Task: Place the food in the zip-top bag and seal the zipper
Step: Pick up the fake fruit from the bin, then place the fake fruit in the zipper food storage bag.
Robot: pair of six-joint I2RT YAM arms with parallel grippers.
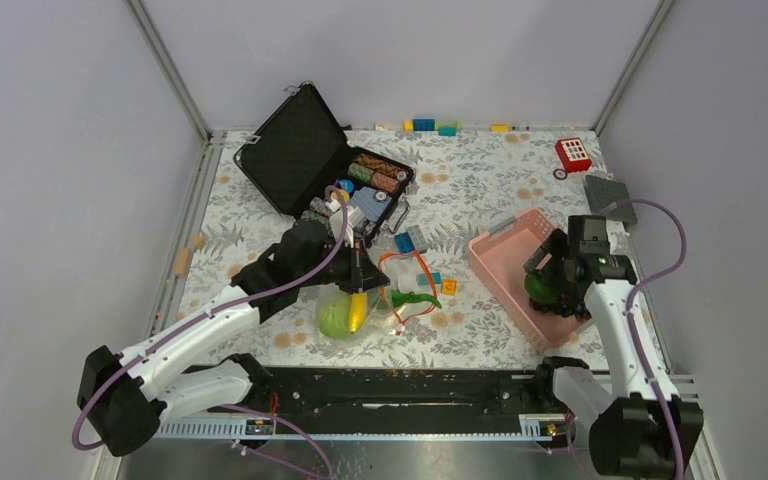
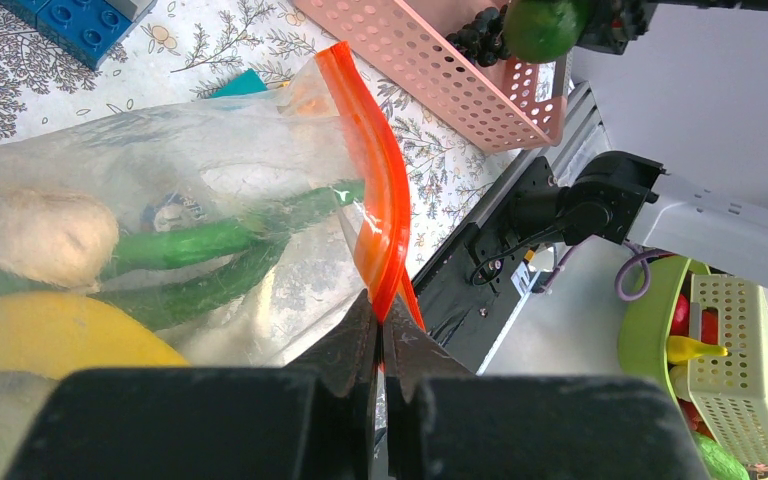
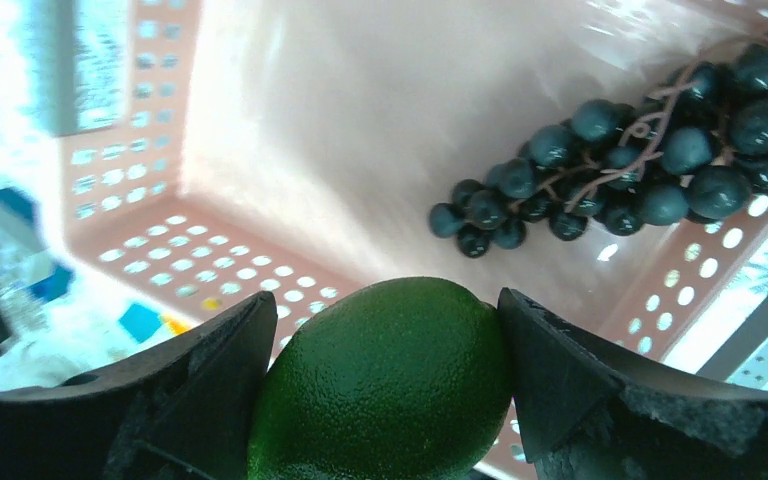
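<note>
Floral tabletop (image 1: 480,165); bag (image 2: 260,130) holds pods (image 2: 190,240), basket (image 1: 510,262) holds grapes (image 3: 620,170).

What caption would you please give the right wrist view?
Right tool grips a lime over a pink basket holding dark grapes.

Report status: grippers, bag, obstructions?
Left gripper shut on zipper, bag part-filled. Right gripper shut on green fruit over pink basket. No obstruction seen.

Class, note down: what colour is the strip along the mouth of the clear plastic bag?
Orange-red. The zipper strip shows best in the left wrist view.
</note>
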